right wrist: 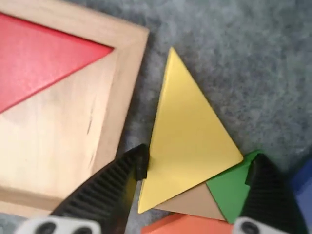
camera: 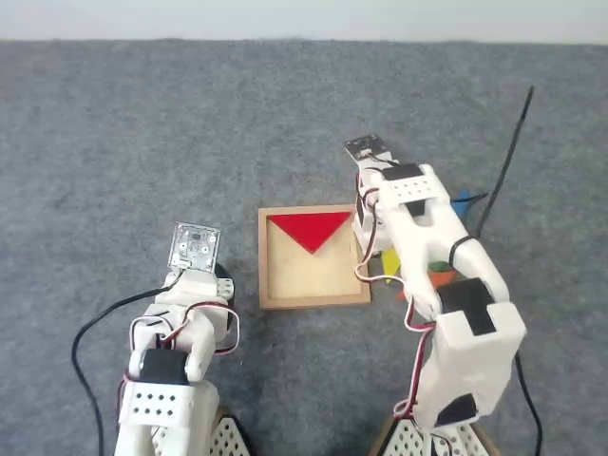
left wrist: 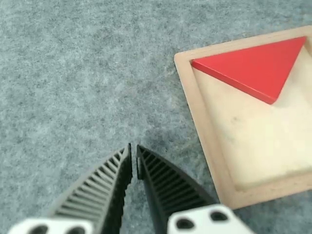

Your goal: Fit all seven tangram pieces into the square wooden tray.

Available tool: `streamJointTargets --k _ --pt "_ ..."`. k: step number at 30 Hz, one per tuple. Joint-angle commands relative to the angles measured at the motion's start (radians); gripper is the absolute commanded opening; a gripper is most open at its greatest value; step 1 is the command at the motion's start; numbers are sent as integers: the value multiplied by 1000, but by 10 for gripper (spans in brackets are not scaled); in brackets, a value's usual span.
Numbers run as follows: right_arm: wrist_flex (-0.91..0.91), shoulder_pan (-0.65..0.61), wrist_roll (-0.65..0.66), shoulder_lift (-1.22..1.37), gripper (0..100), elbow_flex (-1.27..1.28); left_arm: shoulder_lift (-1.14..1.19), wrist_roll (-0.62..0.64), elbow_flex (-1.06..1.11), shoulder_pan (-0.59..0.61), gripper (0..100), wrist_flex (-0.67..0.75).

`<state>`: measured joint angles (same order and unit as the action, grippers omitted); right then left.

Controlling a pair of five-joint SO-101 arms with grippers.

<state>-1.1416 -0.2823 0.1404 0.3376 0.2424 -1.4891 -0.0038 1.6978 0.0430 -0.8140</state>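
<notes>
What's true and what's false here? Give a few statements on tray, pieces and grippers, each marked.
1. The red triangle lies inside the wooden tray. True.
2. The left gripper holds a piece. False: it is shut on nothing, above the grey carpet beside the tray.
3. The right gripper is open, with the yellow triangle between its fingers. True.
4. The yellow triangle is already in the tray. False: it lies on the carpet just outside the tray's rim.
</notes>
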Motion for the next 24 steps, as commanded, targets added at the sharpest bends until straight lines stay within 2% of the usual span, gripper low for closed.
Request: streamJointTargets --k 1,10,24 --pt "33 16 -21 -58 293 104 -12 5 -8 3 14 -2" --pt "166 7 -9 -105 296 141 -12 5 -8 5 14 -2" --pt "120 15 -6 -101 291 146 -12 5 -8 5 14 -2"
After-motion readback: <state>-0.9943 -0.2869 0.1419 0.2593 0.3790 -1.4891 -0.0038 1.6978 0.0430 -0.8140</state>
